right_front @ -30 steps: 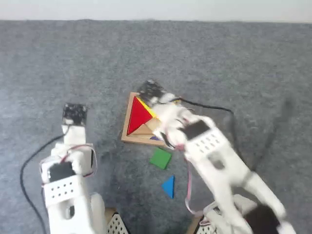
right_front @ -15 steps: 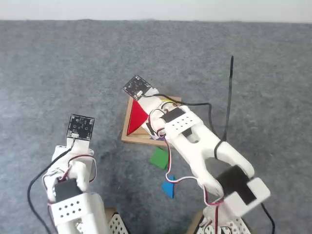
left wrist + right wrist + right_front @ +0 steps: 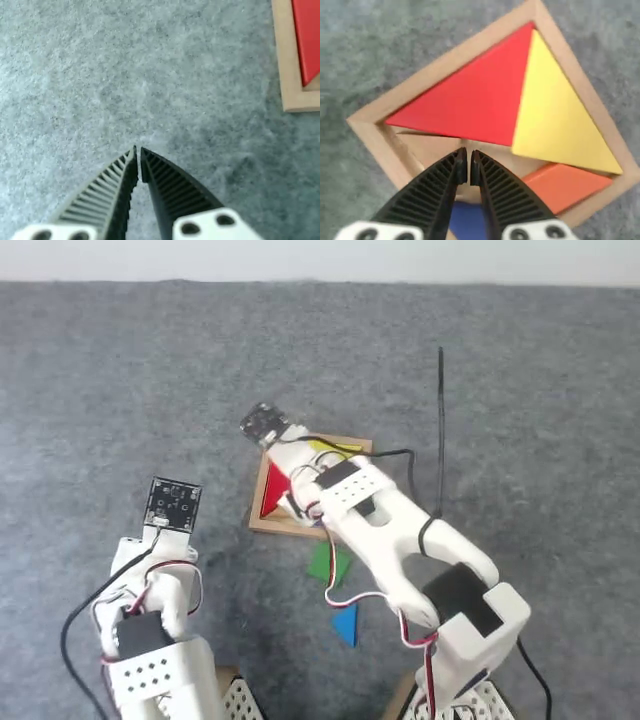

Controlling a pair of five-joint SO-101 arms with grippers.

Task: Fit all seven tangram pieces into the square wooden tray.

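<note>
Since the earlier frame our right arm has swung toward the upper left, over the square wooden tray [image 3: 262, 523]; the right gripper [image 3: 468, 152] hangs pinched closed, empty, beside the red triangle [image 3: 470, 105]; the left gripper [image 3: 138, 150], also closed on nothing, sits over carpet; the green square [image 3: 320, 566] and blue triangle [image 3: 346, 624] lie loose below the tray in the high view, nearer the right arm, we judge.

Both arms [image 3: 400, 540] are white plastic with black ribbed fingers [image 3: 440, 192] (red, black wiring [image 3: 440, 420]).
</note>
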